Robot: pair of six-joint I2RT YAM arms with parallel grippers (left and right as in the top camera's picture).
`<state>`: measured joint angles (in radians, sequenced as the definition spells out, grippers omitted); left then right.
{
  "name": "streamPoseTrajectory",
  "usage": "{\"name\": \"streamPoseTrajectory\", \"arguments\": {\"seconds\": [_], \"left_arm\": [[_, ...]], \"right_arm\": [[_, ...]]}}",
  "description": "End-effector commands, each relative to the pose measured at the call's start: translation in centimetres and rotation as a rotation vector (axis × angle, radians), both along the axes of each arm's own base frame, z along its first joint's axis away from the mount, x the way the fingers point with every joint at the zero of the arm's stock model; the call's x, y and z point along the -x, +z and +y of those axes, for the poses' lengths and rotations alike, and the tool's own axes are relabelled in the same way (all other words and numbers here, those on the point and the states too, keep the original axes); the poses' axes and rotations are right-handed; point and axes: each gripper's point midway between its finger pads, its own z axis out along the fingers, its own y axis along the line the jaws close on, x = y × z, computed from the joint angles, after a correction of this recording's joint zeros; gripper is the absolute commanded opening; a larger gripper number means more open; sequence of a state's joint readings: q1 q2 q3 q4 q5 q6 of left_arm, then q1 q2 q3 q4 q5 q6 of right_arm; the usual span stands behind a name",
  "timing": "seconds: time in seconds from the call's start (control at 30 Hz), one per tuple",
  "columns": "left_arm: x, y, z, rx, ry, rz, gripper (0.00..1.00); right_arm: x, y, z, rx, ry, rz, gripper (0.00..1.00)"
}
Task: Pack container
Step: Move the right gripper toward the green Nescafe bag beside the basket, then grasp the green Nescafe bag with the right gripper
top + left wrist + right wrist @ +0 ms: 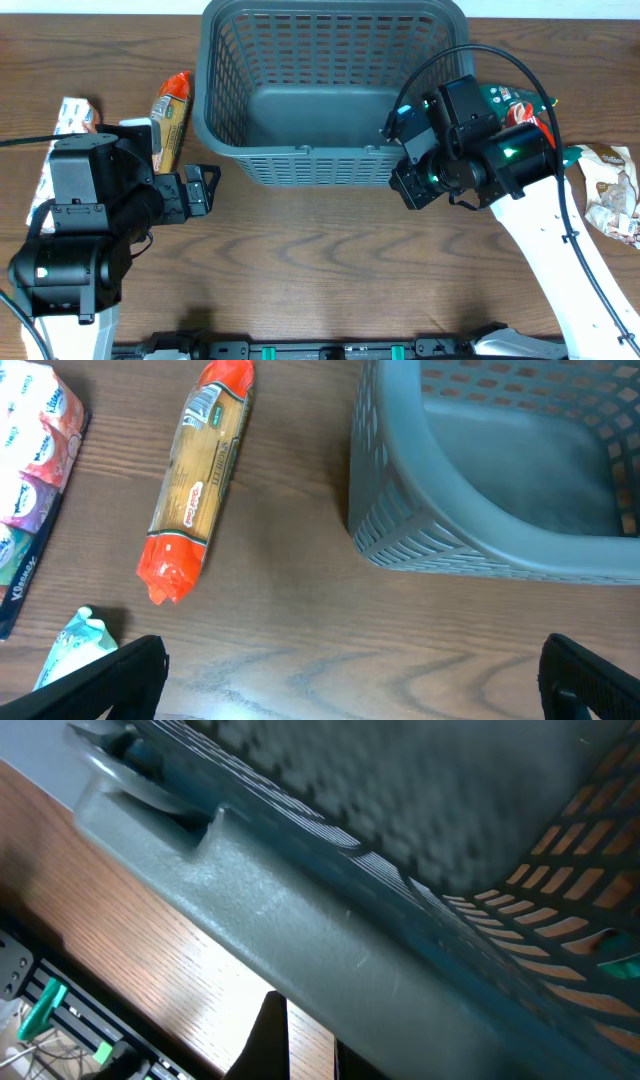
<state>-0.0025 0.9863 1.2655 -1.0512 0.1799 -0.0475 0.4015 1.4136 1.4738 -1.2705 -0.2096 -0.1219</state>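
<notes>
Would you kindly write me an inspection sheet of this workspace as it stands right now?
Surface: wooden table, no spills seen.
Job's things: grey container upright, nothing seen inside.
Clutter: pasta packet and tissue pack left of the container; green-and-red packet and crinkled pale bag to its right.
Grippers: left gripper open, holding nothing, over bare table; right gripper at the container's near rim, opening unclear.
Cables: black cable loops from the right arm over the container's corner.
Surroundings: rail with green clips along the front edge.
</notes>
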Motion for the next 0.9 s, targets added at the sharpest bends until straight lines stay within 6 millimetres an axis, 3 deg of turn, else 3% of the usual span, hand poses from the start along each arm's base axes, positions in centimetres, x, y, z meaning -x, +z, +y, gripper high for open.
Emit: {"name": "streamPoseTrajectory", "arguments": {"seconds": [0.0, 0.1, 0.27, 0.37, 0.47, 0.57, 0.6, 0.77, 0.87], "left_arm": [[0.0, 0.8, 0.0, -0.018, -0.011, -0.024, 0.99], [0.0, 0.9, 0.0, -0.018, -0.011, -0.025, 0.99], [-0.3, 1.0, 0.0, -0.018, -0.011, -0.036, 0.99], [-0.5, 1.2, 0.0, -0.018, -0.011, -0.048, 0.99], [-0.6, 1.3, 0.0, -0.018, -0.011, -0.053, 0.99], [-0.6, 1.3, 0.0, -0.018, -0.011, -0.052, 0.99], [-0.6, 1.3, 0.0, -0.018, -0.011, -0.052, 0.99], [-0.6, 1.3, 0.0, -0.018, -0.011, -0.052, 0.99], [-0.6, 1.3, 0.0, -0.018, -0.011, -0.052, 0.99]], "right_arm": [[0.7, 1.6, 1.0, -0.055, 0.048, -0.026, 0.01], [2.6, 3.3, 1.7, -0.107, 0.081, -0.004, 0.01], [5.0, 5.2, -0.1, -0.079, -0.006, 0.044, 0.01], [3.9, 6.3, -3.2, 0.007, -0.240, -0.031, 0.02], [2.6, 7.9, -7.5, 0.103, -0.525, -0.156, 0.06], [2.1, 9.4, -11.7, 0.144, -0.783, -0.258, 0.83], [2.0, 9.7, -12.7, 0.149, -0.838, -0.274, 0.98], [1.4, 9.1, -17.4, 0.183, -1.018, -0.241, 0.99], [0.2, 7.8, -19.0, 0.166, -1.008, -0.160, 0.99]]}}
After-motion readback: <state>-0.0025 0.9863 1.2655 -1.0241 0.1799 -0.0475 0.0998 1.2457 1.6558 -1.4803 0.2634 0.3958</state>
